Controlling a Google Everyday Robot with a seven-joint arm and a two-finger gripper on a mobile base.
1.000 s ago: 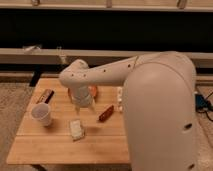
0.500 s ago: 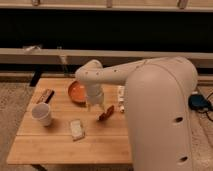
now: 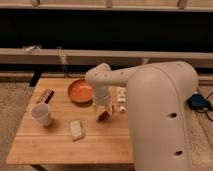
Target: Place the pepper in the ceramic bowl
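Observation:
The pepper (image 3: 104,116) is small, dark red-brown, and lies on the wooden table (image 3: 55,147) right of the middle. The ceramic bowl (image 3: 80,91) is a shallow orange bowl standing behind and left of the pepper. My gripper (image 3: 102,106) points down at the end of the large white arm (image 3: 150,95), directly above the pepper and just right of the bowl's front edge. It partly covers the pepper's upper end.
A white cup (image 3: 41,114) stands at the table's left. A dark rectangular bar (image 3: 45,96) lies behind it. A small white block (image 3: 76,129) lies near the front. A white bottle-like item (image 3: 120,100) stands right of the gripper.
The gripper has moved from over the bowl to the right and toward the front, and is now lower, above the pepper. The bowl is now uncovered.

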